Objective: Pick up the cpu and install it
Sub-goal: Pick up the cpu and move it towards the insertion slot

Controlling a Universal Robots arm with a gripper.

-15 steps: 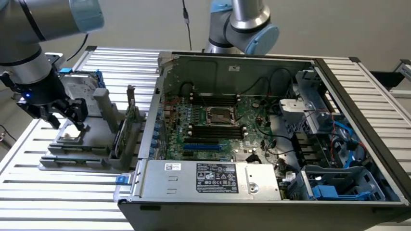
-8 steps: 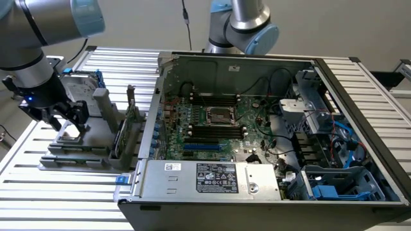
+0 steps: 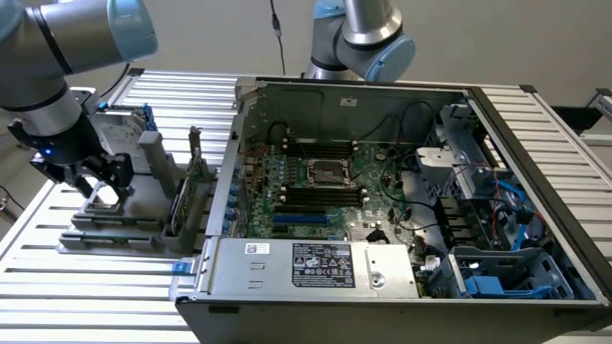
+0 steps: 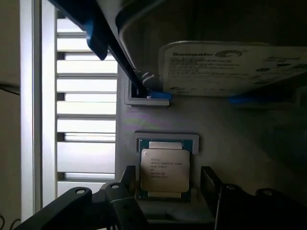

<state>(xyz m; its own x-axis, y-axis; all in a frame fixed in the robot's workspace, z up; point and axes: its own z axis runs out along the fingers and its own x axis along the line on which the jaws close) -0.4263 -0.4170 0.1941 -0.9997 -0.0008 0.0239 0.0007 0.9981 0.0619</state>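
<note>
1. Your arm (image 3: 48,43) stands at the exterior view's left, its wrist pointing straight down over the grey holder (image 3: 115,233) on the slatted table (image 3: 96,287).
2. The gripper (image 3: 99,185) hangs low above the holder with its two fingers (image 4: 211,187) spread wide and nothing held between them.
3. In the wrist view the fingers stand one on each side of the cpu (image 4: 164,168), and a gap shows between each finger and the chip.
4. The cpu lies flat in a square grey pocket of the holder, silvery top up, directly under the gripper. It has not been lifted.
5. One hard drive (image 4: 230,67), with a white label and a blue frame, sits in the same holder just beyond the cpu, on the far side from the fingers.
6. One open computer case (image 3: 535,179) lies to the exterior view's right of the holder.
7. One dark, metal-framed socket (image 3: 325,172) sits in the middle of the case's green board (image 3: 383,193), well apart from the gripper and the cpu.
8. Your count:
   - one arm
   - one gripper with two fingers
   - one cpu
   - one hard drive
   - one holder
   - one case
   - one socket
</note>
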